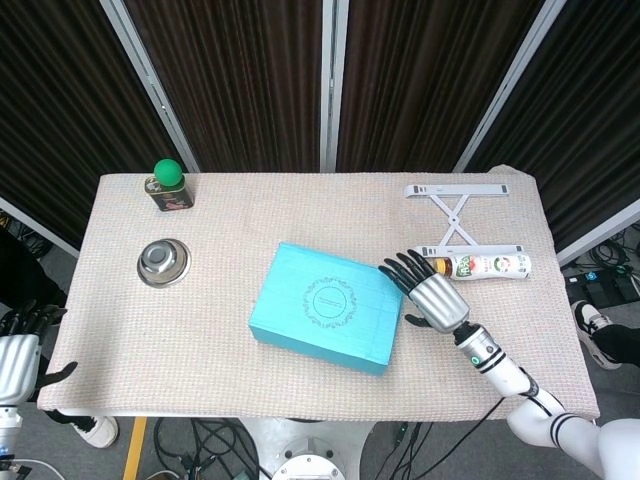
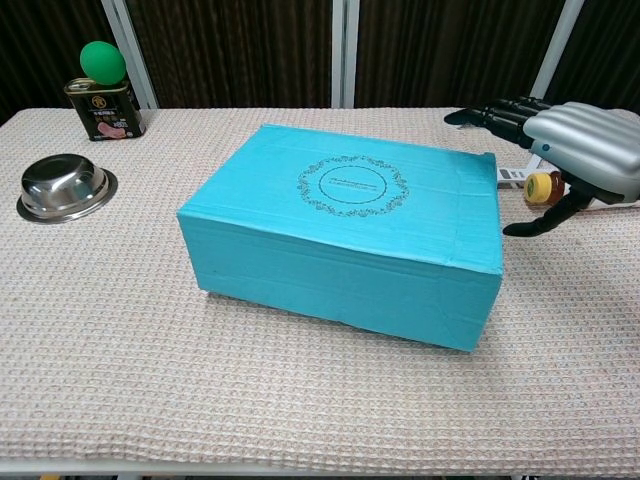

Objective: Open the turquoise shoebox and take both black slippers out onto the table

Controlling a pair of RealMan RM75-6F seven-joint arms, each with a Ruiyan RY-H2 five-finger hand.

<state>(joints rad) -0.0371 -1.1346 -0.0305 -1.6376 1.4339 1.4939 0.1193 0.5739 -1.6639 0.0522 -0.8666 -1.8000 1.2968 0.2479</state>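
Observation:
The turquoise shoebox (image 1: 328, 320) (image 2: 350, 225) lies closed in the middle of the table, its lid showing a round ornament. No slippers are visible. My right hand (image 1: 428, 295) (image 2: 565, 150) hovers just off the box's right end, fingers spread and holding nothing. My left hand (image 1: 18, 355) hangs beyond the table's left front corner, fingers apart and empty; the chest view does not show it.
A lying drink bottle (image 1: 488, 266) (image 2: 545, 187) and a white folding stand (image 1: 455, 215) sit right of the box, behind my right hand. A steel bowl (image 1: 163, 262) (image 2: 63, 186) and a tin with a green ball (image 1: 168, 185) (image 2: 103, 92) stand at the left.

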